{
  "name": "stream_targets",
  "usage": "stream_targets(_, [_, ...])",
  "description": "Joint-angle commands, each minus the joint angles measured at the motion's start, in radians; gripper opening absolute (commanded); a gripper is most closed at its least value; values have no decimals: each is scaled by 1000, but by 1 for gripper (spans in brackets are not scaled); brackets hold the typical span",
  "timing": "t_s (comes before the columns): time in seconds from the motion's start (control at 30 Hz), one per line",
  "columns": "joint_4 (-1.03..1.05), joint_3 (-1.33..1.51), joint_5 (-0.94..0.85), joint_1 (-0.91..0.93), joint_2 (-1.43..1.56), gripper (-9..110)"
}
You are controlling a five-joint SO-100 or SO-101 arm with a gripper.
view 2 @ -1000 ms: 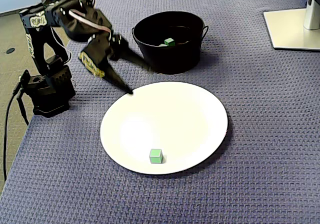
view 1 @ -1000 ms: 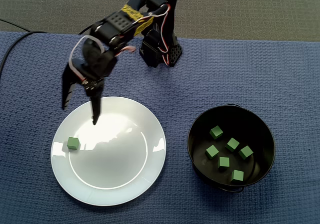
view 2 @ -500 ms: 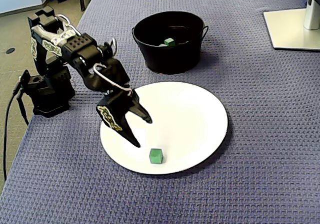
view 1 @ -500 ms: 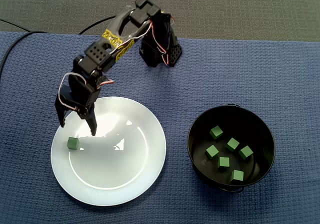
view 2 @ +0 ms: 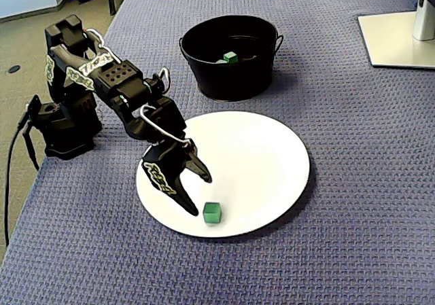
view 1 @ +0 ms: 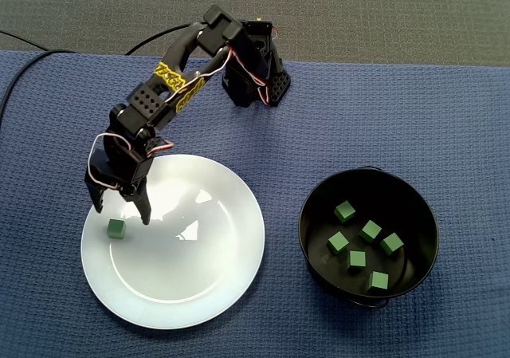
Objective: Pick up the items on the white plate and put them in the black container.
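**While the jaws gape over the plate, 1 cube lies loose beneath them**

Because the pot's wall blocks the low side fixed view, only 1 green cube inside it shows clearly there, with a faint green edge beside it that is hard to make out. A pale stand is cut off at that view's upper right corner, and a black cable runs out of the top-down fixed view at the left edge. Neither fixed view shows whether the fingertips touch the plate or hang just above it.

From its base at the far edge of the blue cloth, the arm reaches out and bends down over the plate's left side in the top-down view. The gripper points down with its jaws spread wide and nothing held (the side view shows the same).

Counted from above: 1 white plate, 1 black pot, 1 green cube on the plate and 6 green cubes in the pot. The plate's cube sits near the left rim, just past the 2 fingertips and in line with the gap between them; in the side view 1 fingertip stands just beside it.
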Motion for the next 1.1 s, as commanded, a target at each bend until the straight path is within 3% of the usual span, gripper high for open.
stream_targets(0.0, [-46, -74, -12, 11, -17, 36])
stream_targets(0.43, [-114, -97, 6, 28, -109, 35])
stream_targets(1.07, [-201, -2, 58, 5, -98, 10])
